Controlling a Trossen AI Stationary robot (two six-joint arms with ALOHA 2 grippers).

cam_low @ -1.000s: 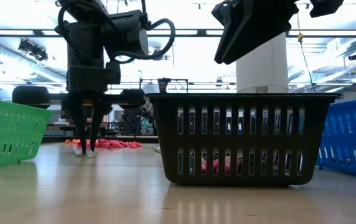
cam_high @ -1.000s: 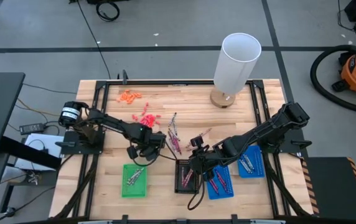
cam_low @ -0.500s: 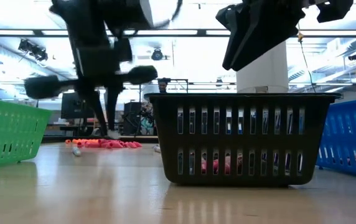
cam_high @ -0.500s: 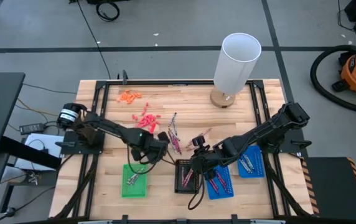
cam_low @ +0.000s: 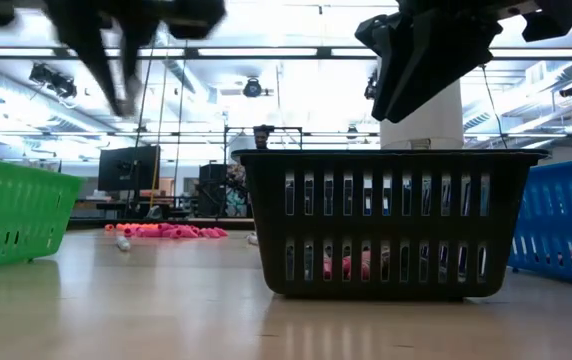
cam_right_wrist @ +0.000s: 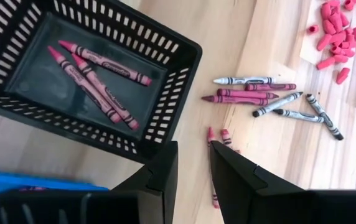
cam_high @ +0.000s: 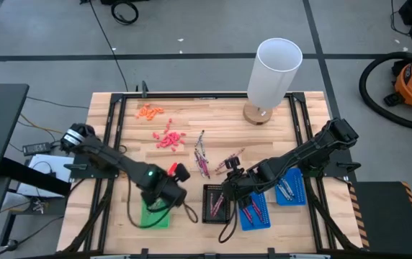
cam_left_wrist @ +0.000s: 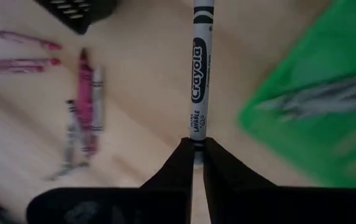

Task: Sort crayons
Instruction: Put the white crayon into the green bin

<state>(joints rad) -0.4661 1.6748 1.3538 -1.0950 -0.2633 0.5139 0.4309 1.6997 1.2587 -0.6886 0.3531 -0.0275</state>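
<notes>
My left gripper is shut on a silvery-grey crayon. It hangs high above the table beside the green tray, which holds grey crayons. My right gripper is open with nothing between its fingers, above the black tray's edge. That tray has pinkish-red crayons lying in it. Loose grey and maroon crayons lie flat on the table's middle. My left gripper pinches the crayon's one end between its two fingertips. The fingers point steeply down. The crayon runs on in line with them, beyond the tips, its whole length free. It is lifted clear of the table.
Two blue trays with crayons stand right of the black one. A tall white cylinder stands at the far right. Pink pieces and orange pieces lie at the far left. One grey crayon lies near them.
My left gripper has risen from the table near the loose crayons, out of the low view's middle. It has swung toward the near edge, beside the green tray, staying shut. My right gripper has kept its place over the black tray.
</notes>
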